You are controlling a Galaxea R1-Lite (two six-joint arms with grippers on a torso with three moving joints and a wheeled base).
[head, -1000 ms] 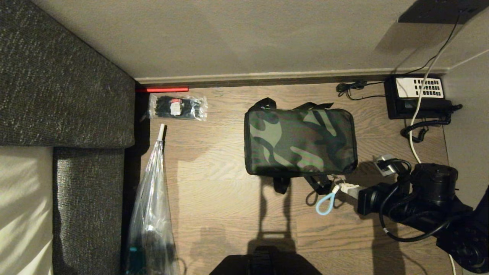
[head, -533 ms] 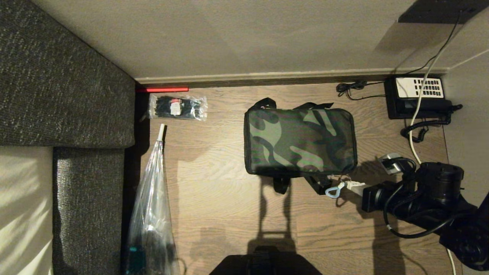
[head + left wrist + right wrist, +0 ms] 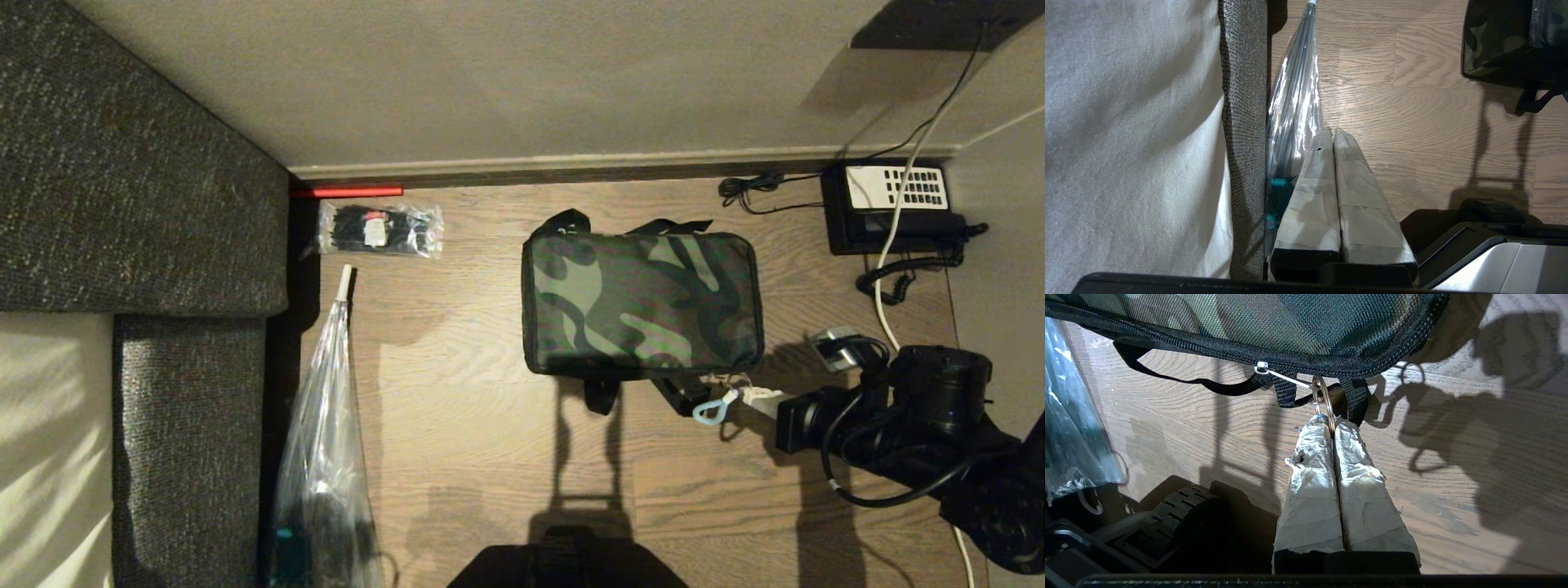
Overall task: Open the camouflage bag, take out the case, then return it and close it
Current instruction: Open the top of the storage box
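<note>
Camouflage bag [image 3: 1290, 322]: coarse matt woven cloth with black webbing straps [image 3: 1286, 394], just ahead of the right gripper [image 3: 1334, 422], whose fingers [image 3: 1310, 490] are wrapped in wrinkled white tape. A thin shiny metal ring [image 3: 1327, 402] sits at the fingertips. Beneath lies matt wood-grain flooring [image 3: 457, 408].

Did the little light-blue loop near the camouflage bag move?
Yes. The small light-blue loop has drawn in and up toward the green camouflage fabric bag, which lies unmoved on the wooden floor.

No legible text, label, brand, number or sign on anything in view.
</note>
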